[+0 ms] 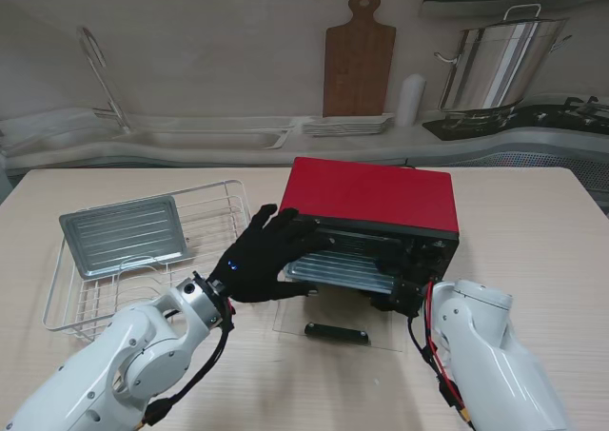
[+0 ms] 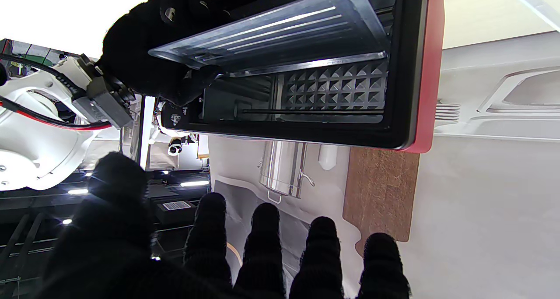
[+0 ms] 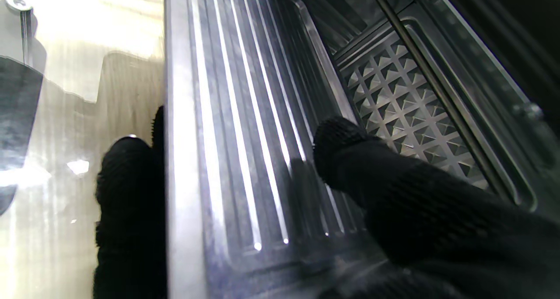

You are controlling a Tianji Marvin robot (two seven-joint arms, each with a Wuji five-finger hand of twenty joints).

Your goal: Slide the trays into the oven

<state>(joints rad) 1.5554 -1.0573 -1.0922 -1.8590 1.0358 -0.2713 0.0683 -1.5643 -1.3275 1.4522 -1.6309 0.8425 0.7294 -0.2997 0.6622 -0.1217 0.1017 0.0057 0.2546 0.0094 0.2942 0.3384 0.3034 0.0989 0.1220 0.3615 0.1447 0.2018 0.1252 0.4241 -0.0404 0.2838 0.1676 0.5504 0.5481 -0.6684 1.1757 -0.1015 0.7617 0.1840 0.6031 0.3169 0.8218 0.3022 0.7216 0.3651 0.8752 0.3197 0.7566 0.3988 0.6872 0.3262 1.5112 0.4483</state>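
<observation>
Second tray (image 1: 127,235): centre left of the stand's frame, lying in the wire rack (image 1: 71,298) on the worktop (image 1: 533,222), untouched.
Left hand (image 1: 262,257): frame centre, just left of the oven mouth; in its wrist view the fingers (image 2: 262,242) are spread apart and hold nothing. Whether the palm touches the oven's left edge cannot be told.
First tray (image 1: 344,271): lower centre, partly inside the red oven (image 1: 371,195), its near edge jutting out over the dropped glass door (image 1: 338,334).
Right hand (image 2: 144,49): right of centre, closed on the first tray's corner; the right wrist view shows one finger (image 3: 350,159) on the ribbed top and others under the rim.
Step in hand: judged as pushing the first tray home.
Next move: likely a level push deeper along the side rails, then a release and a reach for the second tray.
Hard to make out: in the stand's view the right hand is mostly hidden against the dark oven mouth; which rail the tray rides on is unclear.
</observation>
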